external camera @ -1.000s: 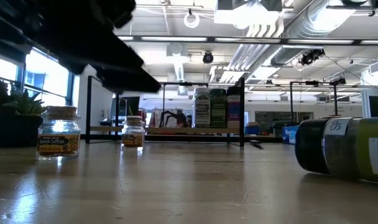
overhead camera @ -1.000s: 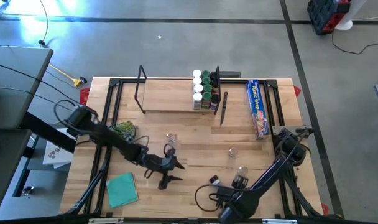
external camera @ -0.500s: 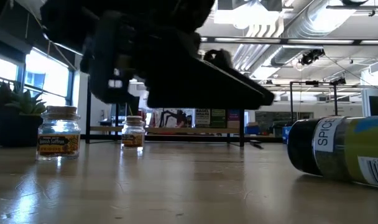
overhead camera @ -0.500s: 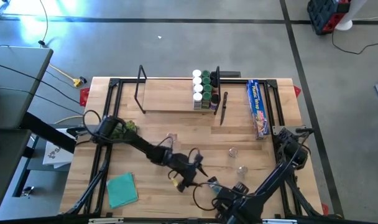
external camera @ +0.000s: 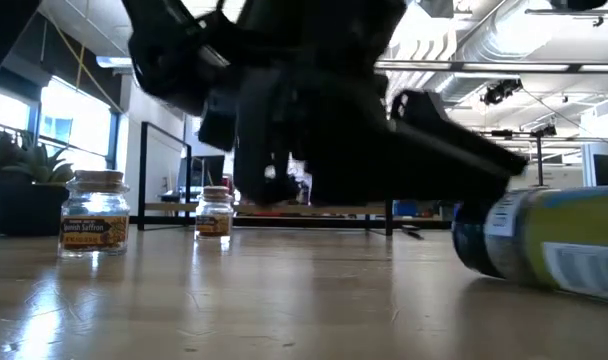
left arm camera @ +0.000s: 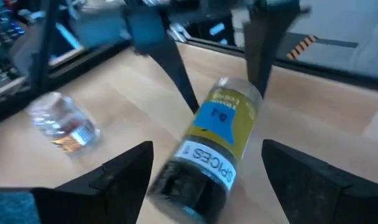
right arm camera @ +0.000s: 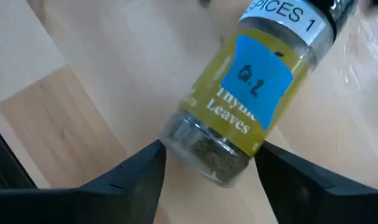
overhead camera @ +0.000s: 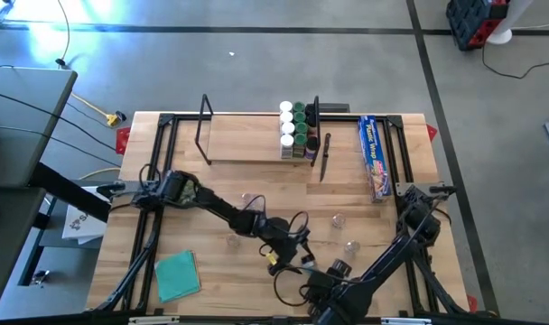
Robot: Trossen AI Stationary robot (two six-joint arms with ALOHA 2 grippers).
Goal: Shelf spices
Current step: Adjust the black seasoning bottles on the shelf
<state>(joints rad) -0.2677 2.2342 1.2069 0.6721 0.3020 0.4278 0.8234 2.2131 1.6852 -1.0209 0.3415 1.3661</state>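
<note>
Since a second ago, the left gripper (overhead camera: 293, 255) has swung from the table's left-middle toward the front centre and now faces the right gripper (overhead camera: 321, 275) there. Between both pairs of fingers lies a tipped-over spice jar (left arm camera: 209, 142) with a yellow label, a blue sticker and a dark lid (left arm camera: 186, 190); the right gripper holds it just above the tabletop (overhead camera: 220, 185). Left jaws stand wide open, one finger on either side of the jar's lid end, not touching it. Right jaws are closed on the jar's base (right arm camera: 204, 146). Beyond the jaws, the shelf (overhead camera: 247, 137) holds a cluster of upright jars (overhead camera: 295, 129) at one end.
</note>
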